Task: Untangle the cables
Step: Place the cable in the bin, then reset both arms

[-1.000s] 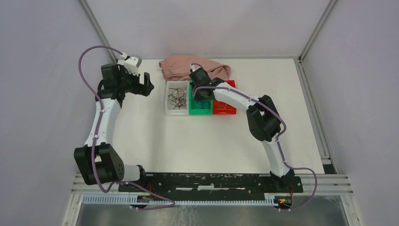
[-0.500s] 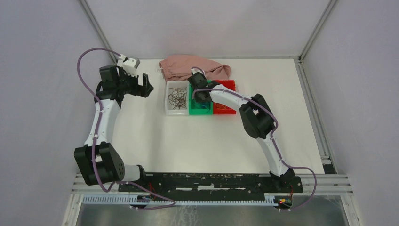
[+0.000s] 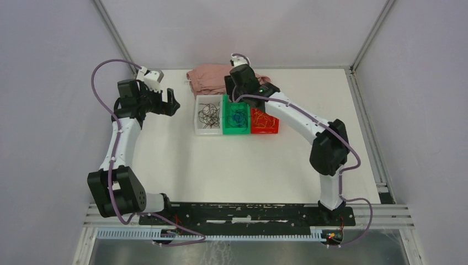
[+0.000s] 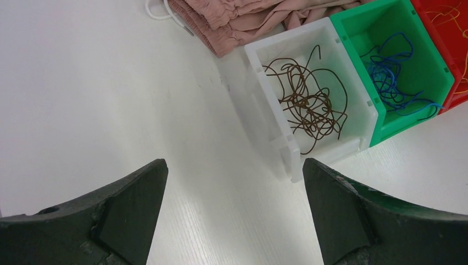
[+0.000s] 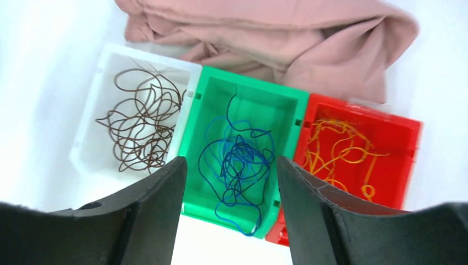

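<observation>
The right gripper (image 5: 230, 163) has its fingers spread apart and holds nothing. Straight under the gap between them lie the blue cables (image 5: 237, 160) in the green bin (image 5: 265, 105). Outside one finger are the brown cables (image 5: 141, 130) in the white bin (image 5: 124, 69), and outside the other the orange cables (image 5: 342, 146) in the red bin (image 5: 397, 165). A pink cloth (image 5: 276, 38) lies past the fingertips, behind the bins. The left gripper (image 4: 234, 165) is wide open and empty too, and the bins are ahead of its fingertips, apart from them.

You're looking into a robotics lab test cell. Plain panel walls (image 3: 49, 83) and aluminium frame posts (image 3: 114, 36) enclose its white table (image 3: 221, 165).
</observation>
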`<action>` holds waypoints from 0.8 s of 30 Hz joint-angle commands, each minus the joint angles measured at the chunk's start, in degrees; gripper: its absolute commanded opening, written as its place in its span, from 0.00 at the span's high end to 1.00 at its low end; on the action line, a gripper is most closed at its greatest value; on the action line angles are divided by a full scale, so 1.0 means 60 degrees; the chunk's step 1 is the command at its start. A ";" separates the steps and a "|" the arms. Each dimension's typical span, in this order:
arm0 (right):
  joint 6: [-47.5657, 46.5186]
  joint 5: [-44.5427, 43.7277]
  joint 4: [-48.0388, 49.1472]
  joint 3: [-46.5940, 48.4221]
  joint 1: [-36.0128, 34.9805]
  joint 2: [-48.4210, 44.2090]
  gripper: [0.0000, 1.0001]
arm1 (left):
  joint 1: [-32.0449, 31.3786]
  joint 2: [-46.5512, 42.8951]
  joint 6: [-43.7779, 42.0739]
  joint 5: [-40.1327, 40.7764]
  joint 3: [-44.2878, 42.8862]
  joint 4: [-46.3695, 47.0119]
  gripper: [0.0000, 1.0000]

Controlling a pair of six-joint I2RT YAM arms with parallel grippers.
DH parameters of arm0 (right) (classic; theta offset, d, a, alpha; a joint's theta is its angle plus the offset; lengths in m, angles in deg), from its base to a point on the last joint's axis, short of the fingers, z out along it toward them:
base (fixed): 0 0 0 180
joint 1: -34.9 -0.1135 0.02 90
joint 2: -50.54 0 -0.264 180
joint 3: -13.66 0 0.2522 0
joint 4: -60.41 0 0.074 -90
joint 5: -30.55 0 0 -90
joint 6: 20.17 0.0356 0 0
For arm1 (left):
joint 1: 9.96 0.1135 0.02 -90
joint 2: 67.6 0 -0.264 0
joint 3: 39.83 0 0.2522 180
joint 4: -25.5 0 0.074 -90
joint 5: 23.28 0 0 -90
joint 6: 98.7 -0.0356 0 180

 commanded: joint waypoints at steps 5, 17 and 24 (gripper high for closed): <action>-0.0476 -0.2024 0.0928 -0.2788 0.0460 -0.3346 0.15 | 0.0049 -0.0045 0.1242 -0.0041 0.0628 0.1559 0.01; 0.0944 -0.4260 0.2482 -0.9844 0.4212 -0.7274 0.01 | -0.0050 0.0736 0.2064 0.0623 0.5274 0.8026 0.01; -0.0011 -0.6476 0.5752 -1.2472 0.5215 -0.7372 0.01 | -0.0206 0.1117 0.2367 0.0980 0.6681 1.0935 0.01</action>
